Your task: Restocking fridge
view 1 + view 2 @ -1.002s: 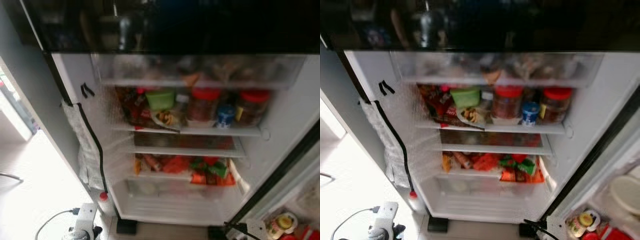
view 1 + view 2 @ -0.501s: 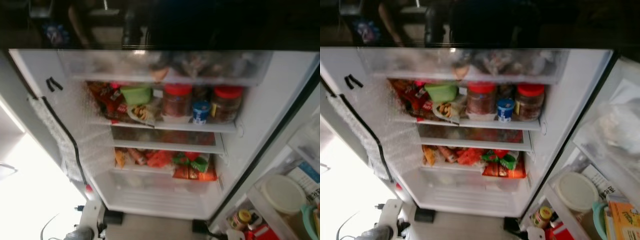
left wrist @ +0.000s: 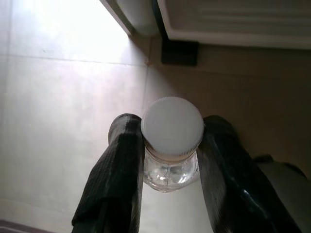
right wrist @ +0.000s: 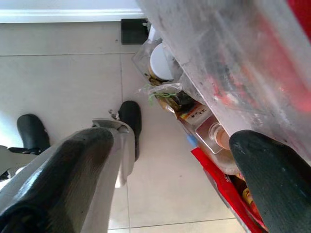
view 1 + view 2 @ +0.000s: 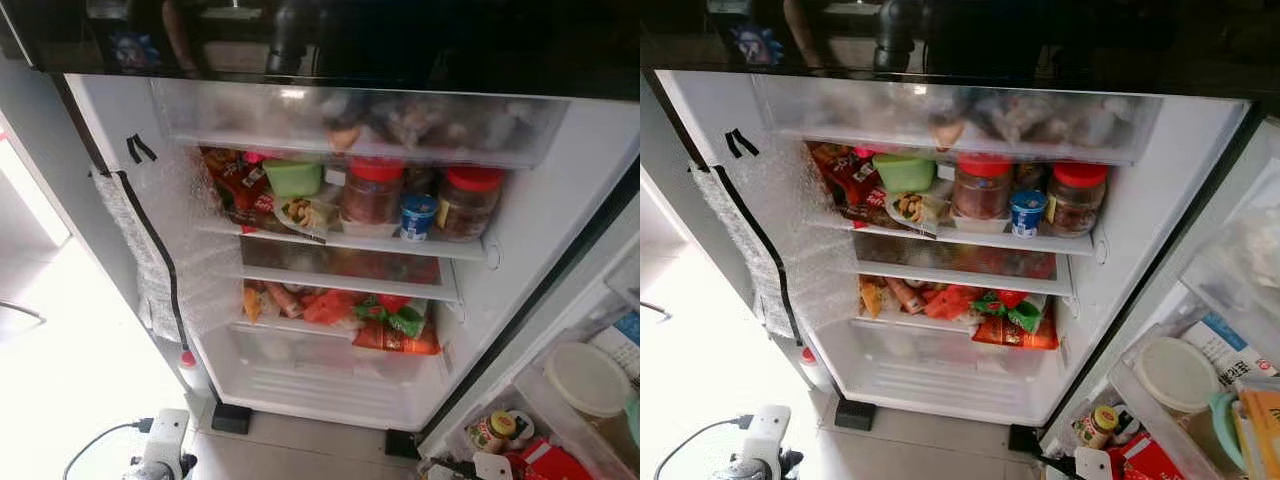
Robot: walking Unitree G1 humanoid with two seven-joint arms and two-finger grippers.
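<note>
Your fridge (image 5: pixel 560 230) stands open, shelves packed.
Left gripper (image 3: pixel 171 145) clamps a white-capped bottle (image 3: pixel 171 141) over tiled floor (image 3: pixel 63 121); right gripper (image 4: pixel 175 160) gapes.

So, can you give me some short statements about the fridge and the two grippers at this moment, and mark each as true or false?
1. The left gripper holds a clear bottle with a white cap between its fingers. True.
2. The fridge door is closed. False: it stands open, with the shelves in sight.
3. Two red-lidded jars stand on the upper shelf. True.
4. The right gripper grips a red packet. False: its fingers are apart, with nothing between them.
5. The small blue tub stands between the two jars. True.
</note>
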